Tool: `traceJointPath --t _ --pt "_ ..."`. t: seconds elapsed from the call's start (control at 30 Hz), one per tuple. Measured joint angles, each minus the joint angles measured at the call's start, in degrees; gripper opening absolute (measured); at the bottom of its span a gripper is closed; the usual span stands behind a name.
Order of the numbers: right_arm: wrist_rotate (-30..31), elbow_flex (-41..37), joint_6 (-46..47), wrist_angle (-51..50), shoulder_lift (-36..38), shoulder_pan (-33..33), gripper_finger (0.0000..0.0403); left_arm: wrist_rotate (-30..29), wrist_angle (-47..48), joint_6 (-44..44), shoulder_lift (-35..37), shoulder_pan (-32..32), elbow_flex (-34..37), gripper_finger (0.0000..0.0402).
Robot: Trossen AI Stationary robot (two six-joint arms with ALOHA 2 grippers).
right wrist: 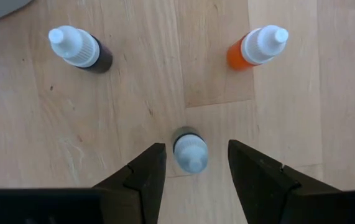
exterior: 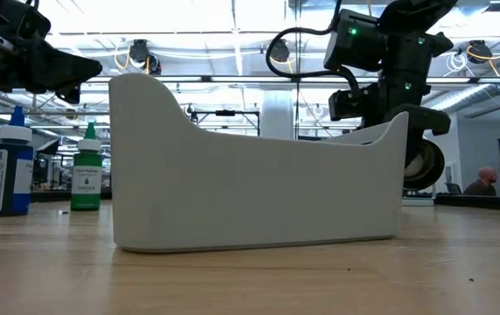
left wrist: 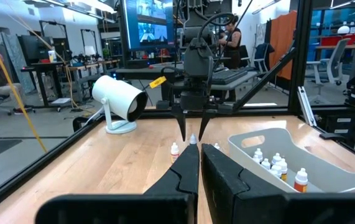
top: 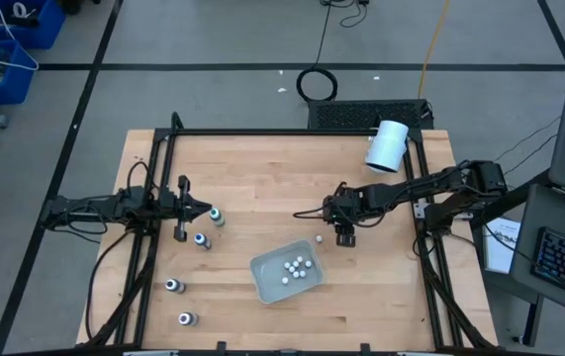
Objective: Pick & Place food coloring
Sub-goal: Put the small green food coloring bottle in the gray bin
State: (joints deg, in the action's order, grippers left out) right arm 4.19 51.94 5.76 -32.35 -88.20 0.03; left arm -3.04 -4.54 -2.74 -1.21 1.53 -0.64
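Note:
My right gripper (right wrist: 194,148) points straight down, open, just right of the grey tray (top: 262,280). Its fingers stand on either side of a tiny upright white-capped bottle (right wrist: 190,154) without touching it. A dark tiny bottle (right wrist: 84,51) and an orange one (right wrist: 256,48) stand on the wood beyond it. The tray holds several tiny whitish bottles (top: 296,267). My left gripper (top: 206,210) is shut and level at the table's left side, beside two larger bottles, one blue and one green. Two more bottles (top: 174,286) (top: 186,318) stand nearer the front edge.
A big white cylinder (top: 388,145) lies at the table's far right corner. A black frame (top: 262,133) runs around the table. In the low view the tray (exterior: 250,192) fills the front, with blue (exterior: 9,171) and green (exterior: 86,179) bottles behind its left. Bare wood lies between the arms.

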Motion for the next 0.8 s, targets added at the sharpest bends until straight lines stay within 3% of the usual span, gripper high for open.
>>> traceJointPath --t 0.4,0.63,0.8 --pt "0.0 -0.6 -0.5 0.5 0.1 0.0 0.0042 0.0 0.0 0.0 0.0 0.0 0.0 0.0026" --pt "-1.4 0.5 -1.7 -0.5 0.4 1.3 0.0039 0.0 0.0 0.0 0.0 0.0 0.0 0.0026" --pt "0.7 9.2 -2.5 -7.4 0.7 4.2 0.0039 0.0 0.0 0.0 0.0 0.0 0.0 0.0026"
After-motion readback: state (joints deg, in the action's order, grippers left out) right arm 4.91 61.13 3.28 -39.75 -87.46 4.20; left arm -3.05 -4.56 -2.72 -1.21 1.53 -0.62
